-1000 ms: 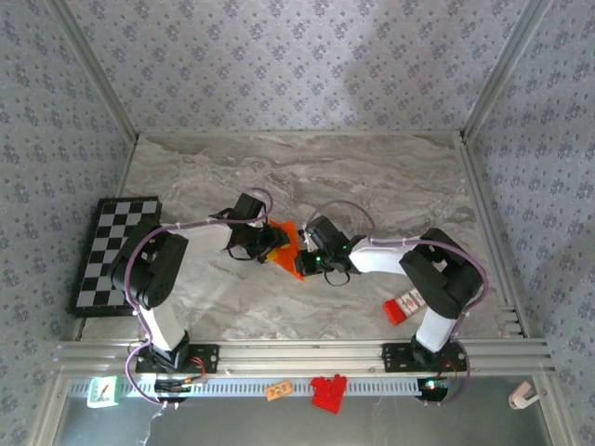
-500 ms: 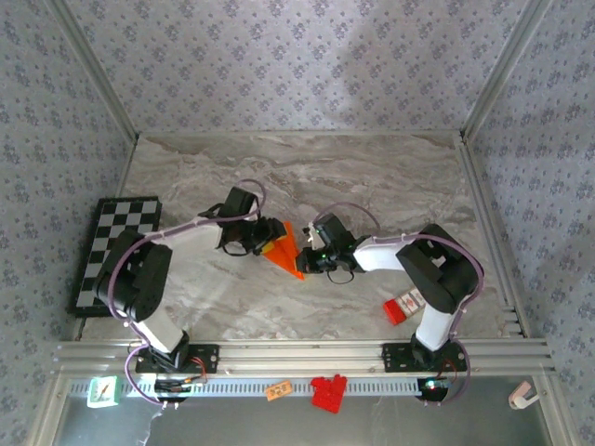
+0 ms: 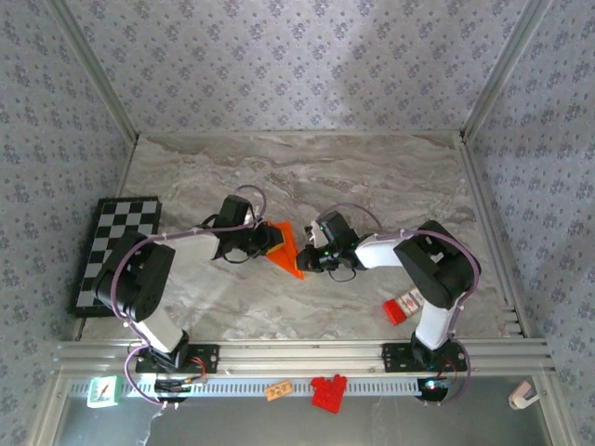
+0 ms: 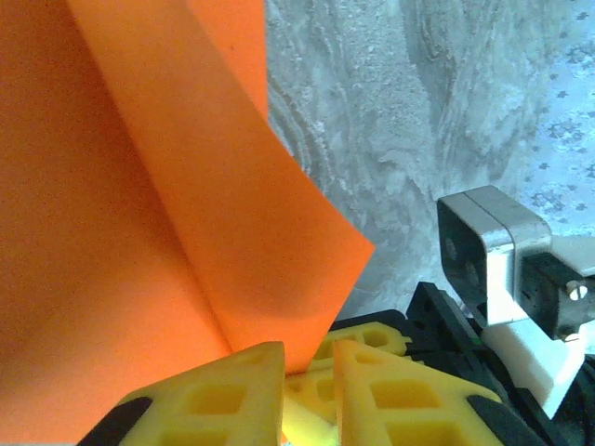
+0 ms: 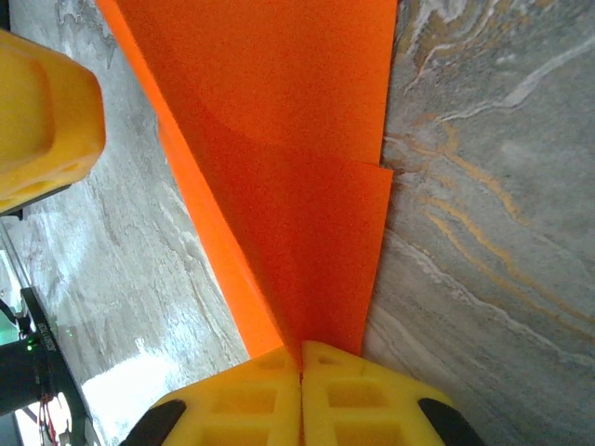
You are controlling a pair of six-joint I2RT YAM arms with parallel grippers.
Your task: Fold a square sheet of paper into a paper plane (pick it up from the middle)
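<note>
The square sheet of paper [image 3: 288,249] is bright orange and folded to a narrow pointed shape, held up at the middle of the table. My right gripper [image 3: 306,256] is at its right side. In the right wrist view its fingers [image 5: 300,348] are pressed together on the folded paper [image 5: 297,186]. My left gripper [image 3: 271,240] meets the sheet from the left. In the left wrist view its jaws [image 4: 309,348] stand a narrow gap apart, with a lower corner of the paper [image 4: 139,232] dipping between them. The right gripper's yellow fingers [image 4: 372,336] show just behind that gap.
A black-and-white checkerboard [image 3: 116,255] lies at the table's left edge. A small red-and-white box [image 3: 406,305] sits near the right arm's base. Red blocks [image 3: 327,390] and a small orange tag [image 3: 278,391] lie on the front rail. Patterned walls enclose the table.
The left gripper's jaws have narrowed around the paper's edge, and the left gripper has risen a little. The right gripper has kept its hold and shifted slightly.
</note>
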